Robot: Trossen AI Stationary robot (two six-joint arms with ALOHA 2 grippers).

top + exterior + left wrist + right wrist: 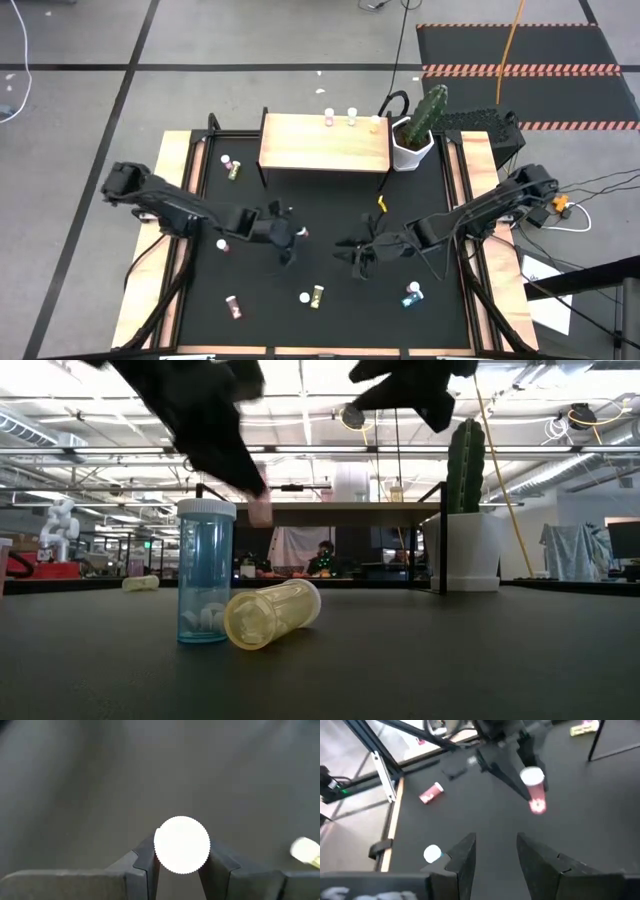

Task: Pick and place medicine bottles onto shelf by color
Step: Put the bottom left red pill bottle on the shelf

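Nearest the front edge, well short of the shelf point(325, 141), a teal bottle point(412, 294), a yellow one point(317, 295) and a pink one point(233, 307) wait. Mid-table, left gripper point(296, 238) clamps a pink bottle point(536, 790); right gripper point(357, 256) hangs open, empty. Three bottles point(351, 118) already stand on the shelf's back edge. Maybe a third done.

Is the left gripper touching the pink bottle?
Touching. In the left wrist view both fingers press the sides of the bottle's white cap; the right wrist view shows the left gripper holding the pink bottle off the table.
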